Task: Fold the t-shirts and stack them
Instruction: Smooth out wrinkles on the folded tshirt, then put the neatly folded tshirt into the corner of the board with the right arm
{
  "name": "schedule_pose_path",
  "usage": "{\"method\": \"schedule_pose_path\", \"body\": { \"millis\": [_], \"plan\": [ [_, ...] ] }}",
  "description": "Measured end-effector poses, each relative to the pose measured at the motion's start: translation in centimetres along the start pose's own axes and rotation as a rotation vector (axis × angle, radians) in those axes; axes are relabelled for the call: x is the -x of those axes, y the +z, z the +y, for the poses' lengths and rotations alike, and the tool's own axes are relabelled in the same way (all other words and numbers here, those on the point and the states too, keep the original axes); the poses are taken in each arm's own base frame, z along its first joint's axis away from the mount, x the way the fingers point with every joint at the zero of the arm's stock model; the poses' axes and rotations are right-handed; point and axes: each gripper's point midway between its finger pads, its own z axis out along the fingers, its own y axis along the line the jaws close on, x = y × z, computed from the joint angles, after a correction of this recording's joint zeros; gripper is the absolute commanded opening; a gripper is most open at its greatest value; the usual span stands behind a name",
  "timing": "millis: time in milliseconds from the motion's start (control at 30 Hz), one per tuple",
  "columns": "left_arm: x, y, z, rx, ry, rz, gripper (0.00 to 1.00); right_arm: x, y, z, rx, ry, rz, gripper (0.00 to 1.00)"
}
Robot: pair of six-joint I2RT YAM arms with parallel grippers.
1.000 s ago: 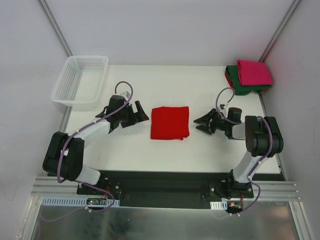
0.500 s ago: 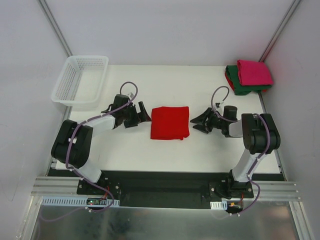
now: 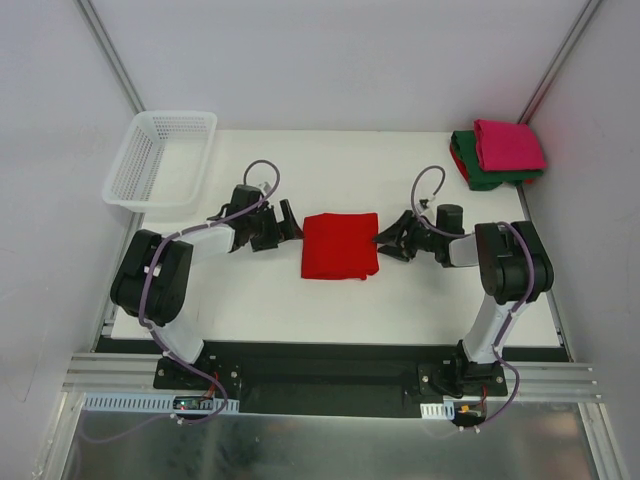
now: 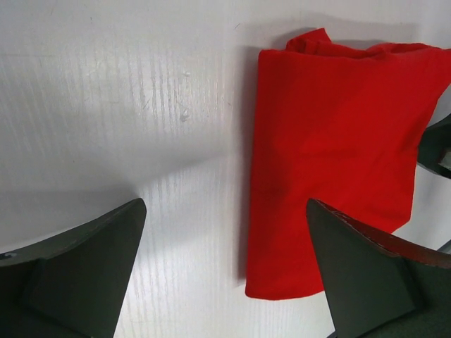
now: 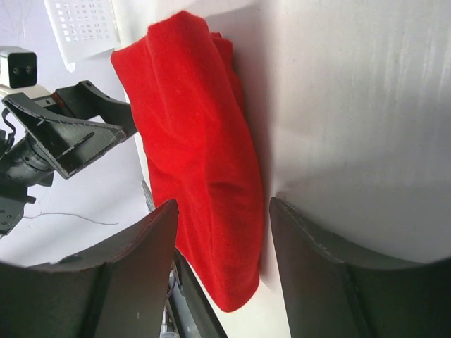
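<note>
The pink shirt [image 3: 508, 144] sits folded on the green shirt [image 3: 478, 176] in the far right corner. The folded red shirt [image 3: 340, 246] lies mid-counter [image 3: 260, 300], not yet on the pile. The left pincer [image 3: 289, 226] and right pincer [image 3: 388, 244] are both apart, one beside each edge.

White table [image 3: 330, 160], pale walls [image 3: 330, 60], grey corner struts [image 3: 110, 60]; even light

Desk [image 3: 300, 300]: white, flat | centre: we note the red t-shirt [image 3: 340, 245], folded to a rectangle, lying flat | far right corner: dark green t-shirt [image 3: 485, 180], folded, carrying the magenta-pink t-shirt [image 3: 508, 145] | far left corner: white mesh basket [image 3: 135, 170], overhanging the desk's left edge
</note>
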Motion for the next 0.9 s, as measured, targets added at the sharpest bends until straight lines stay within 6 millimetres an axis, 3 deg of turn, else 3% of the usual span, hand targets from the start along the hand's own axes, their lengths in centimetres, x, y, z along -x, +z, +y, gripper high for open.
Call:
{"method": "schedule_pose_path", "body": {
  "millis": [100, 400, 600, 900],
  "plan": [
    [0.4, 0.4, -0.1, -0.002, 0.004, -0.003, 0.75, -0.1, 0.2, 0.1, 0.001, -0.002, 0.005, 0.59],
    [0.9, 1.6, -0.5, -0.024, 0.009, 0.010, 0.68, -0.1, 0.4, 0.1, 0.003, -0.008, 0.009, 0.59],
    [1.0, 2.2, -0.5, -0.027, 0.004, 0.022, 0.47, 0.0, 0.6, 0.2, -0.003, -0.021, 0.016, 0.60],
    [0.6, 2.7, -1.0, -0.037, 0.010, 0.046, 0.44, -0.4, 1.6, 0.8, -0.022, -0.065, 0.034, 0.61]
  ]
}}
